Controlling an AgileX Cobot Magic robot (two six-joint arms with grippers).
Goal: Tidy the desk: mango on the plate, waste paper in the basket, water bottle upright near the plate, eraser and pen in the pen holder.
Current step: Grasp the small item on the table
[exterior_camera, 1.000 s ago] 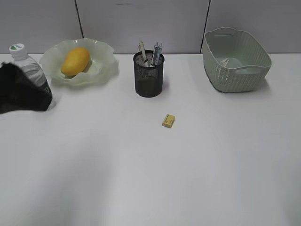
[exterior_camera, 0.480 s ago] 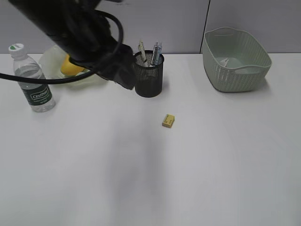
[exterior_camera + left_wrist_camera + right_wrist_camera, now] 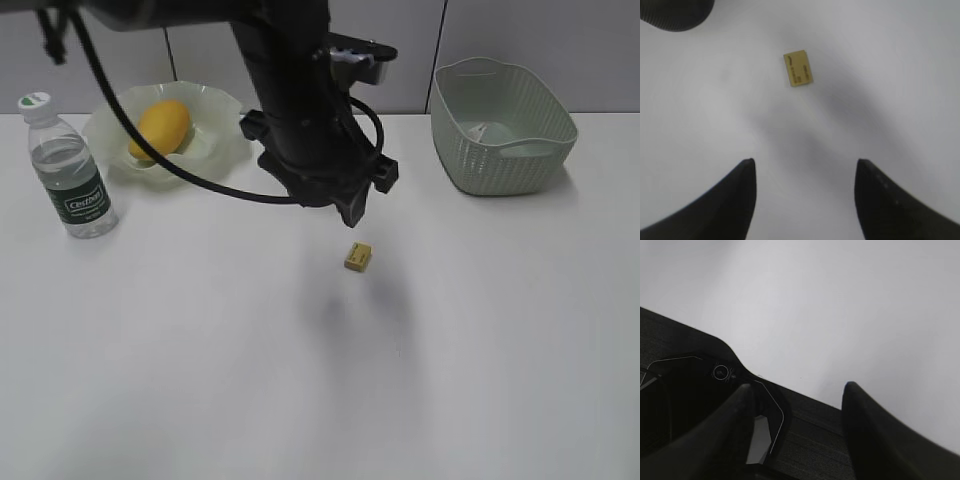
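Eraser (image 3: 358, 257), small and yellow, lying flat on the white surface (image 3: 200, 350), just in front of and slightly right of the left arm's black body, apart from everything else. In the left wrist view, same eraser (image 3: 798, 69) seen from above, printed face up, well ahead of the left gripper (image 3: 805, 187); jaws standing wide apart, nothing between them, only bare surface (image 3: 900, 75) below. A dark rounded shape at the top left corner of that view, cannot tell what it is. Mango (image 3: 160, 129) resting inside the plate (image 3: 222, 140) at the back left. Water bottle (image 3: 68, 170) standing upright just left of the plate, cap on top, near but not touching the rim. Basket (image 3: 503, 128) at the back right, well apart from the eraser; a small pale piece visible inside against its far wall, probably the waste paper (image 3: 480, 131), too small to tell for sure. Pen holder hidden behind the left arm in the exterior view. Right gripper (image 3: 795, 405) shown only in the right wrist view, jaws also apart and holding nothing, over a dark base at the edge of the surface (image 3: 840, 300).
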